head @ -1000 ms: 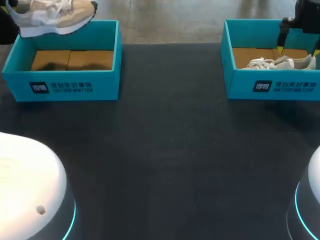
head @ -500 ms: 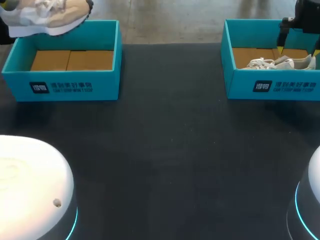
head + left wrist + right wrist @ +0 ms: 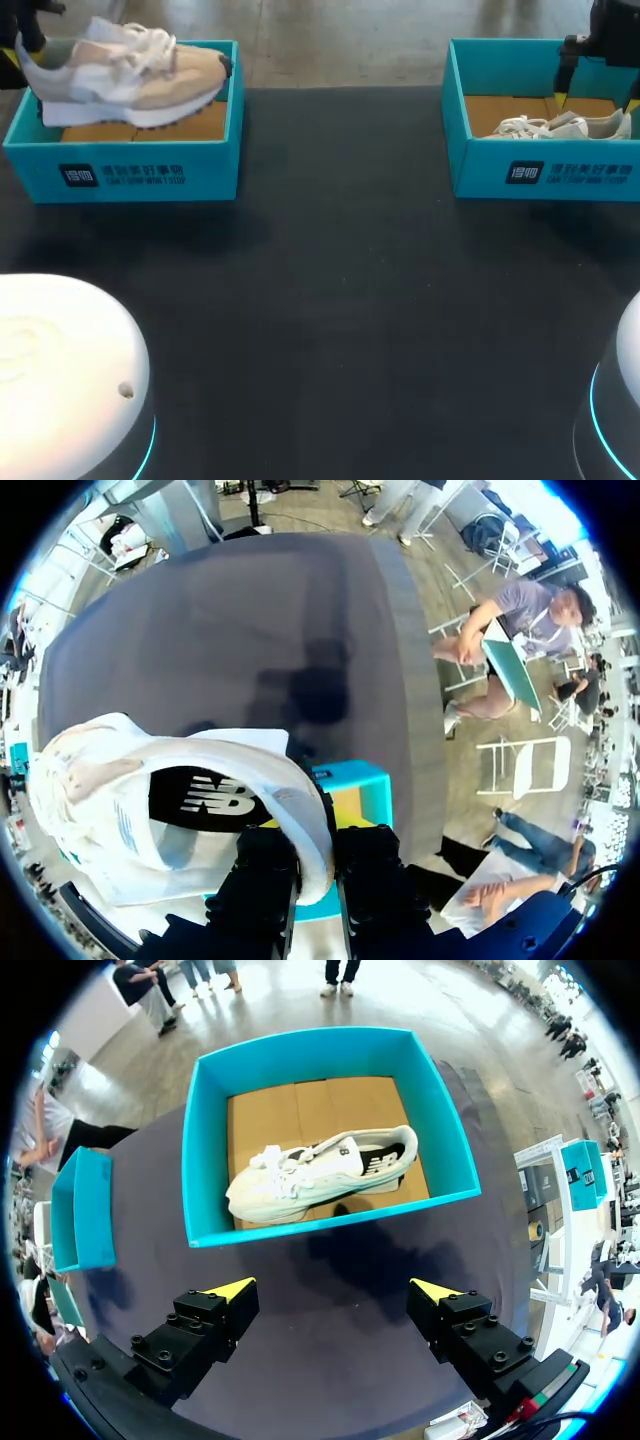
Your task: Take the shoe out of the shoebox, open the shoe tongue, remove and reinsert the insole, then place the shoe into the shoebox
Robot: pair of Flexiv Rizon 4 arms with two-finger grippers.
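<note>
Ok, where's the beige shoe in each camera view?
Head view: the beige shoe hangs over the left shoebox, top left.
Left wrist view: its heel is clamped in the left end effector, shoebox beneath.
Right wrist view: not in it.
Shared landmark: the teal left shoebox under the shoe.

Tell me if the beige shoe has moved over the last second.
Yes. The shoe has shifted right and down in the head view, now across the opening of the left box.
</note>
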